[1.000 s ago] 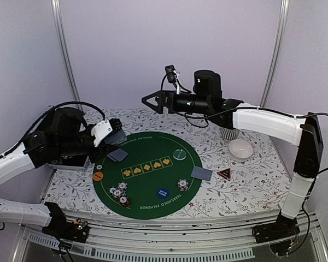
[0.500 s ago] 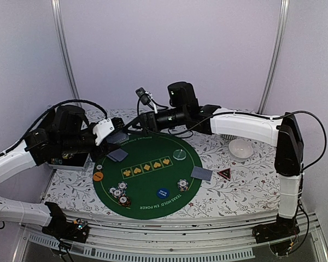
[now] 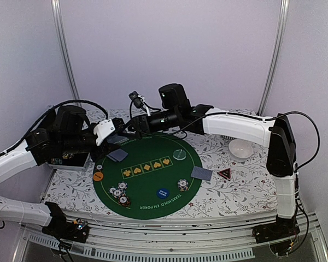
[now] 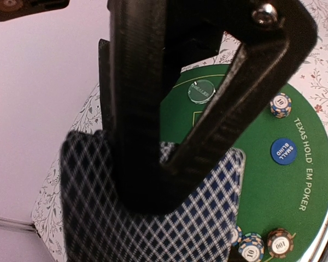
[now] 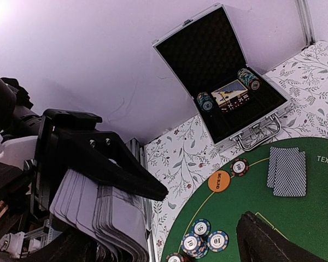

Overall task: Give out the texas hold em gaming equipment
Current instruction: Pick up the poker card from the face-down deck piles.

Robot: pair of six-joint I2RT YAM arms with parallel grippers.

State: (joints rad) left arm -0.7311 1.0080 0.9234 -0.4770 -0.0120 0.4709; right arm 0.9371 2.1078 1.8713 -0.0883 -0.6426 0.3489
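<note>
Our right gripper (image 3: 128,128), jaws wide, has swung left to the deck (image 4: 197,218) clamped in our left gripper (image 3: 118,126), above the TEXAS HOLD'EM POKER mat (image 4: 311,180).

Soft, even, faintly violet light fills the top view, leaving only weak shadows on the tabletop (image 3: 240,188). In the left wrist view the left gripper (image 4: 147,191) is a near-black, blurred mass and the playing cards (image 4: 169,224) in it smear. Glare whitens the right wrist view's top-left corner.
</note>
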